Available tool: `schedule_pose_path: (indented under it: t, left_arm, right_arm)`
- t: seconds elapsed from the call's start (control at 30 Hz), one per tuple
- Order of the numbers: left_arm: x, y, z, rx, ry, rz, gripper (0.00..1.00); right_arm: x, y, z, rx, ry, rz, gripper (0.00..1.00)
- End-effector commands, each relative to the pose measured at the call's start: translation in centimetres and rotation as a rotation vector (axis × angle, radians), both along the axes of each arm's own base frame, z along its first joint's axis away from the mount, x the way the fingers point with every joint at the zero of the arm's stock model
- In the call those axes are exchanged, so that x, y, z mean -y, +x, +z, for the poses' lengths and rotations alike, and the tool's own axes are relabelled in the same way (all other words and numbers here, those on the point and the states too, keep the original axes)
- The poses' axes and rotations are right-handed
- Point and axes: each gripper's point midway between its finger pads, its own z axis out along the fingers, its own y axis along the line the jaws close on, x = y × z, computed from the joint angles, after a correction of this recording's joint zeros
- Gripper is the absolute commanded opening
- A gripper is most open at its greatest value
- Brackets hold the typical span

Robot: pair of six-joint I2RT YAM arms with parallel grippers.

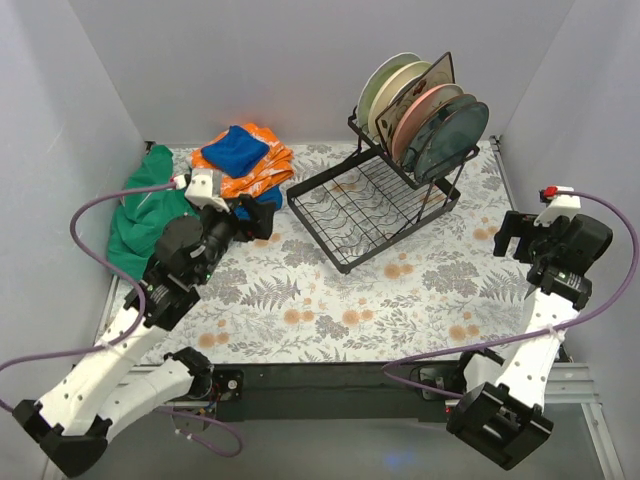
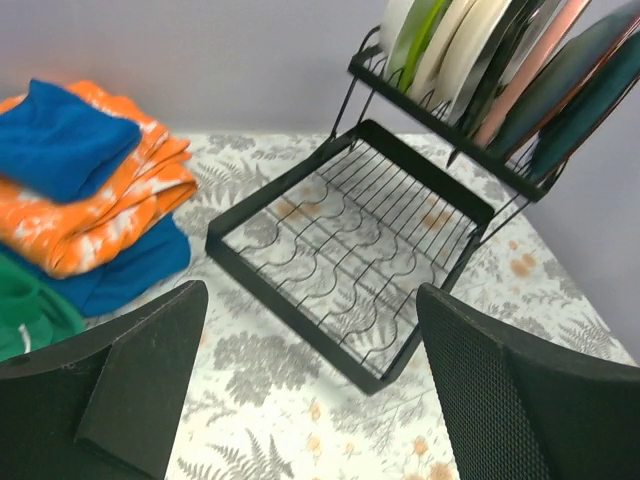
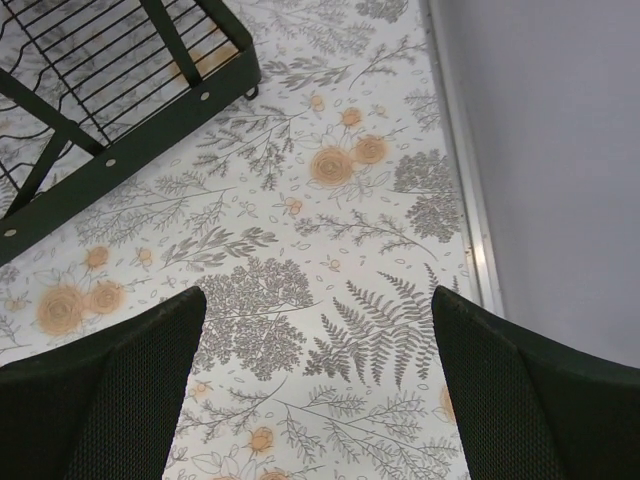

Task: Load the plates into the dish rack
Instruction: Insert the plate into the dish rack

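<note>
The black wire dish rack stands at the back centre of the table. Several plates stand upright in its raised upper section: white, green, cream, pink and dark teal ones. Its lower tray holds nothing. In the left wrist view the rack and the plates lie ahead. My left gripper is open and empty, left of the rack and beside the cloths. My right gripper is open and empty at the right side, above the tablecloth; the rack's corner shows in its view.
Folded orange and blue cloths and a green cloth lie at the back left. The table is covered by a floral tablecloth. Grey walls enclose the sides and back, with a metal rail along the right edge.
</note>
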Motion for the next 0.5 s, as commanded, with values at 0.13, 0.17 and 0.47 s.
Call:
schedule_pose_path:
  t: [0.13, 0.17, 0.47]
  left_arm:
    - [-3.5, -1.7, -9.5, -0.153, 0.090, 0.094, 0.85]
    - [-3.7, -2.0, -9.1, -0.135, 0.069, 0.096, 0.85]
    - [-3.9, -2.9, -9.9, -0.163, 0.013, 0.091, 0.85]
  right_arm:
    - [1.4, -1.1, 3.2, 0.093, -0.065, -0.131, 0.98]
    - [1.6, -1.2, 3.3, 0.099, -0.064, -0.149, 0.98]
    - [2.8, -2.9, 3.4, 0.172, -0.150, -0.251, 0.95]
